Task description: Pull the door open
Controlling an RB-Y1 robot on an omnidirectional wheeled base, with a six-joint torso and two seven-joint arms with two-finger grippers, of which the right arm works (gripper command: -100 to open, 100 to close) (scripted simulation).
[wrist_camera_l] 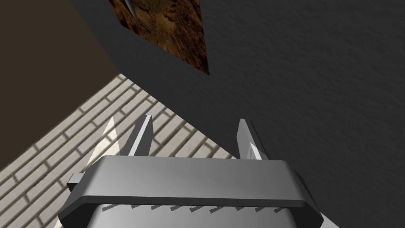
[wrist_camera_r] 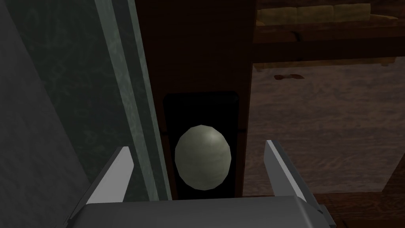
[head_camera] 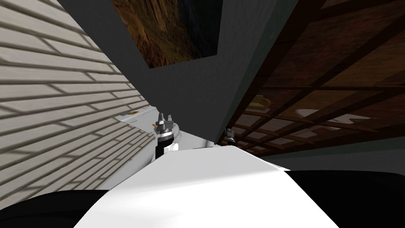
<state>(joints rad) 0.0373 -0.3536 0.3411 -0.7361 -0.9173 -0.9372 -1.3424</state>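
right tool (wrist_camera_r: 197,145) spread, knob (wrist_camera_r: 203,157) centred between its fingers on the dark plate (wrist_camera_r: 171,111) of the brown door (wrist_camera_r: 197,47), not gripped yet. ease in further, clamp square on the knob, then pull along the door's arc. left tool (wrist_camera_l: 195,118) spread, idle near the wall (wrist_camera_l: 316,79).

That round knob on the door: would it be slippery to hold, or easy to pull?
Probably slippery: the knob is smooth, rounded and shiny, so the right gripper's thin flat fingers may slide off. It looks rigid, fixed on a dark plate, so it should not bend. The door, framed in dark wood, may feel heavy.
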